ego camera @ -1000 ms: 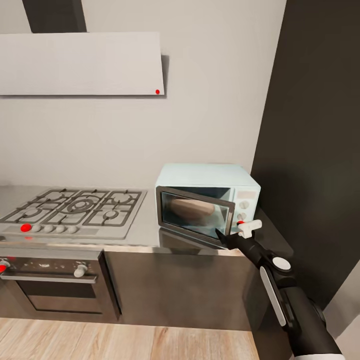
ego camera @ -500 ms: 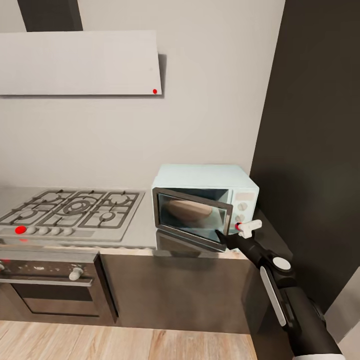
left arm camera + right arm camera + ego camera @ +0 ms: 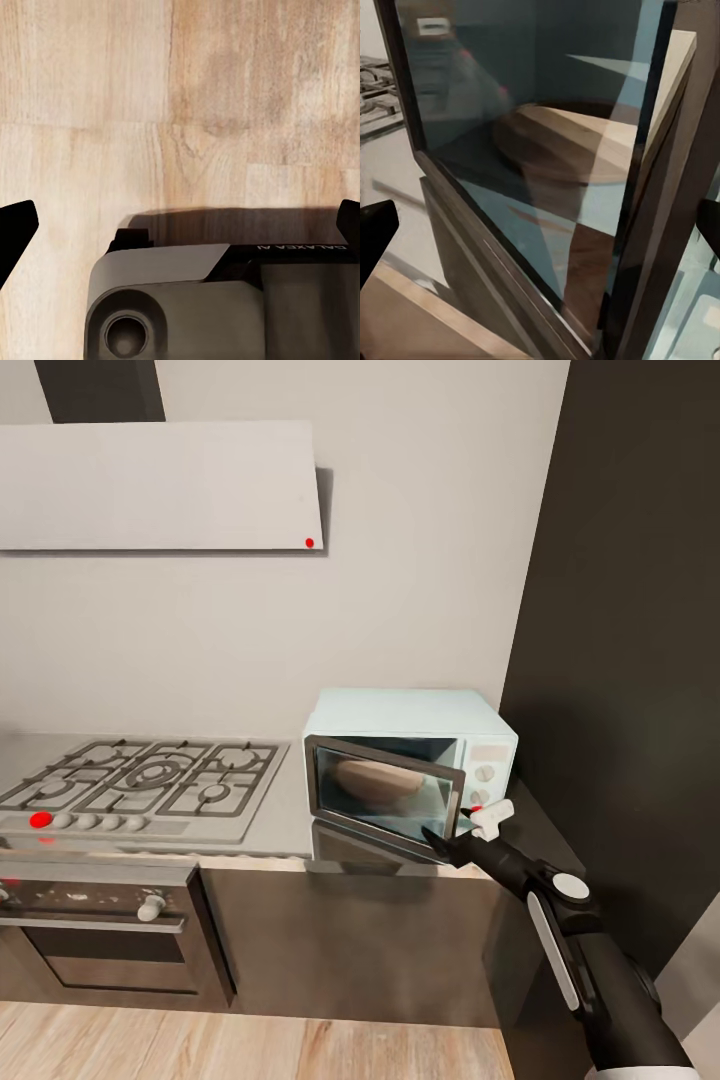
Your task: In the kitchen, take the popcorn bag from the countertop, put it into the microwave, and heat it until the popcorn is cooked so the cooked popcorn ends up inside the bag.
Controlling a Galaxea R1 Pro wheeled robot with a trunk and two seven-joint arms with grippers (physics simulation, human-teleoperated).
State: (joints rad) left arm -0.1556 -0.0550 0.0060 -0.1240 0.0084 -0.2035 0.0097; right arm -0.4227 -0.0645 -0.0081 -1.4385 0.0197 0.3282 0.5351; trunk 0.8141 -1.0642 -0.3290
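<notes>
So this looks like the door-opening step: the microwave [image 3: 410,760] sits at the right end of the countertop [image 3: 290,810], and its door [image 3: 385,792] is swung partway out, hinged on the left, free edge on the right. The right gripper [image 3: 462,828] is right at that free edge, jaws spread wide with the door edge between them, as the right wrist view shows; I can't tell if either finger actually touches it. Through the glass there's a round tan turntable [image 3: 562,146].

No sign of the popcorn bag, so I can't say where it is.

My guess for the next move: swing the door further open, because the gap looks too narrow to pass a bag through. Then go find the bag.

Around it: a gas hob [image 3: 140,780] to the left, an oven [image 3: 100,940] below it, and a dark tall panel [image 3: 640,660] tight on the microwave's right, which leaves little elbow room.

The left gripper [image 3: 180,225] hangs over the wooden floor [image 3: 180,97], jaws spread, holding nothing.
</notes>
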